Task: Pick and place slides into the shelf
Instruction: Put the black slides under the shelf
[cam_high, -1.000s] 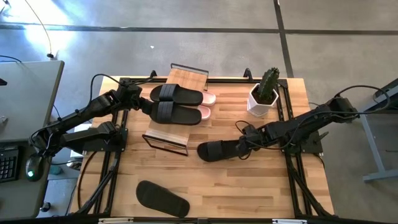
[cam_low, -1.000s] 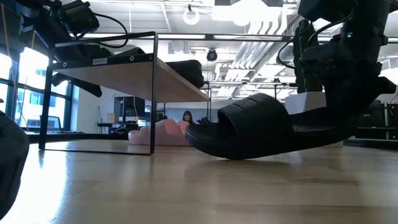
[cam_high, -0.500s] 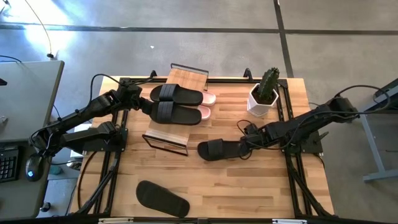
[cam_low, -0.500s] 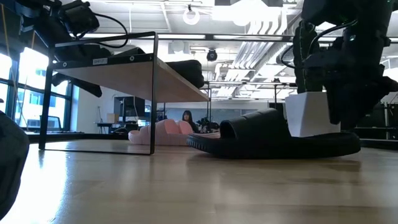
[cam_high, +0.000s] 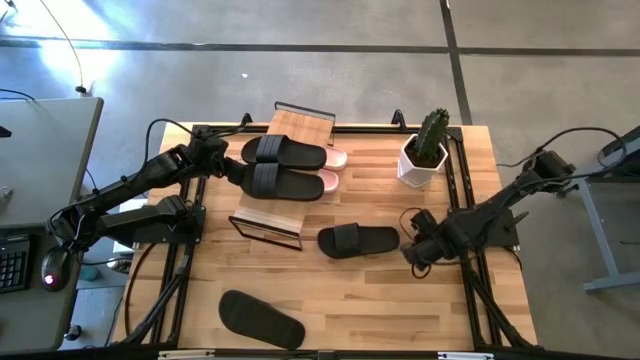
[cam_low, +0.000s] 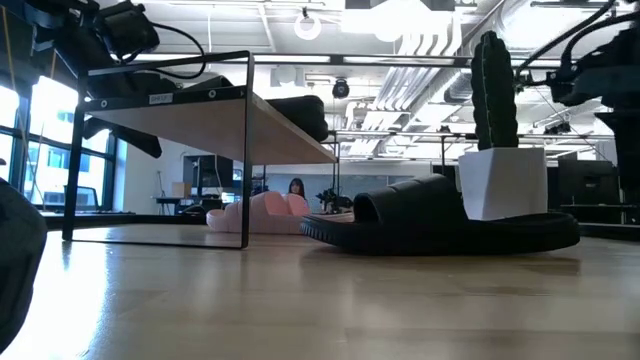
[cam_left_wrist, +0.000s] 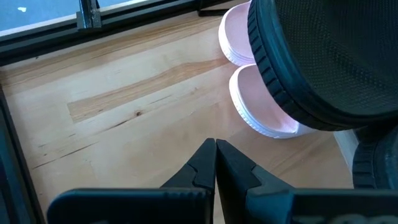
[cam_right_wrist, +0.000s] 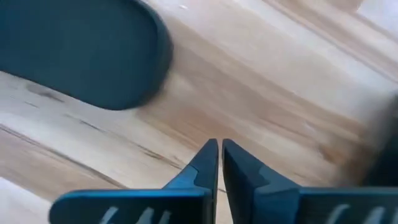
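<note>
Black slide (cam_high: 357, 240) lies flat just beside the right gripper (cam_high: 412, 251), whose fingers are closed on nothing; left gripper (cam_high: 237, 171) closed too.

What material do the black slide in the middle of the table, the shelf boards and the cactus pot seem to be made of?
Black slide: probably moulded foam or rubber, matte; one uniform piece, and the left wrist view shows a fine dotted texture on a similar one.
Shelf boards: light wood, perhaps bamboo, with visible grain; thin black frame, likely metal.
Cactus pot: white, smooth, faceted; ceramic or plastic, cannot tell.
</note>
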